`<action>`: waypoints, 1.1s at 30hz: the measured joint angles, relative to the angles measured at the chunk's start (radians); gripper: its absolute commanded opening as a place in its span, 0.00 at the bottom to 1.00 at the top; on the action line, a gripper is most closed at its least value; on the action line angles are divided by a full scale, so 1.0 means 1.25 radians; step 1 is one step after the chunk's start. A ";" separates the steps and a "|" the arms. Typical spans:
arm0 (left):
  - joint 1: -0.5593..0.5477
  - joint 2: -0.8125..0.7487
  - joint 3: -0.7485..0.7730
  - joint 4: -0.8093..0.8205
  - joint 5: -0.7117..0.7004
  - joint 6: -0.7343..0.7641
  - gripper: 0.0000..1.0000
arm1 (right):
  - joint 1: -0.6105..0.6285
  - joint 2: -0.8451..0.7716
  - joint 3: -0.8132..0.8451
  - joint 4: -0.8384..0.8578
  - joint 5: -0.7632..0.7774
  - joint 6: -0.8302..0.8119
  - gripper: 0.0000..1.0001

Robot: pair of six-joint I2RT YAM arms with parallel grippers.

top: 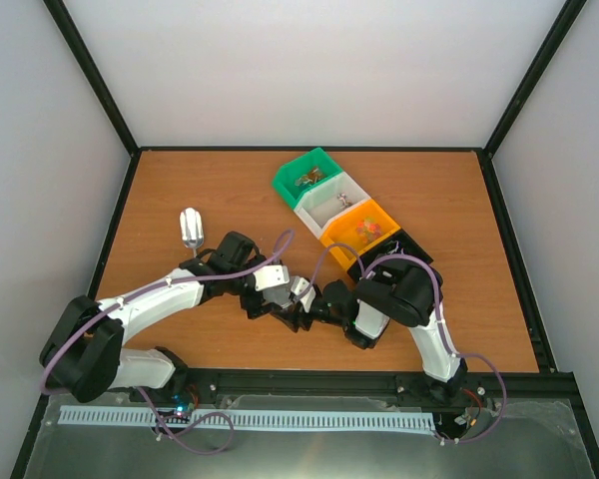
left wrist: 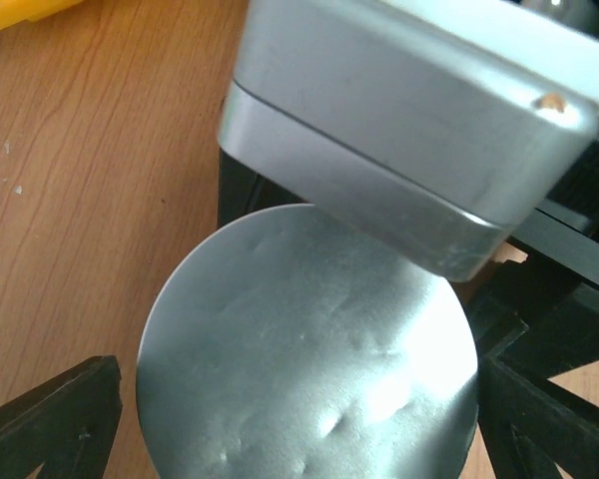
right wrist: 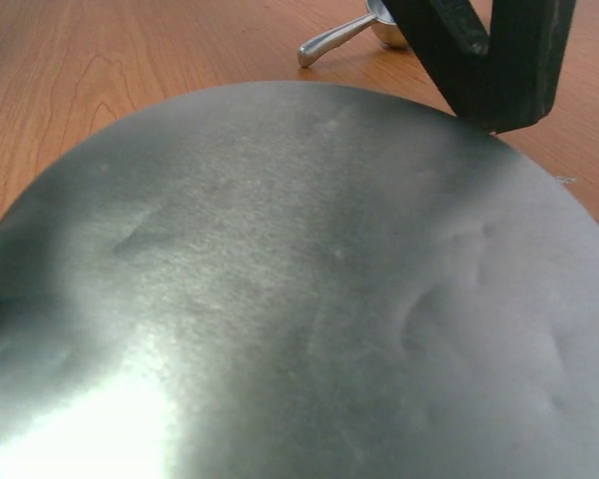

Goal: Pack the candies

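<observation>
The candies [top: 310,180] are tiny wrapped sweets lying in the green, white and orange bins at the back. Both arms meet at the table's middle over a small jar with a round silver lid [left wrist: 309,349]. My left gripper [left wrist: 299,399] has its black fingers [left wrist: 55,419] on either side of the lid and is wide open. My right gripper [top: 305,301] is pressed up to the same jar. The lid [right wrist: 299,289] fills the right wrist view and hides the right fingers. A left finger [right wrist: 489,60] touches the lid's far edge.
A row of green [top: 292,172], white [top: 324,212], orange [top: 336,239] and black [top: 411,246] bins runs diagonally at the back right, the black one partly behind my right arm. A metal scoop [top: 191,228] lies at the left; it also shows in the right wrist view [right wrist: 334,38].
</observation>
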 measured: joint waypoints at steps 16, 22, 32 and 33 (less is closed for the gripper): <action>0.000 0.010 0.008 -0.003 0.012 0.005 0.91 | 0.000 0.000 0.000 -0.001 -0.005 0.003 0.64; 0.000 0.018 0.008 -0.001 0.013 0.004 0.90 | 0.000 0.000 0.000 -0.001 -0.008 0.000 0.63; 0.000 0.018 0.009 -0.002 0.015 0.005 0.77 | 0.000 0.000 0.000 -0.001 -0.008 0.000 0.61; 0.000 0.018 0.009 -0.004 0.015 0.006 0.75 | 0.000 0.000 0.000 -0.001 -0.009 0.000 0.61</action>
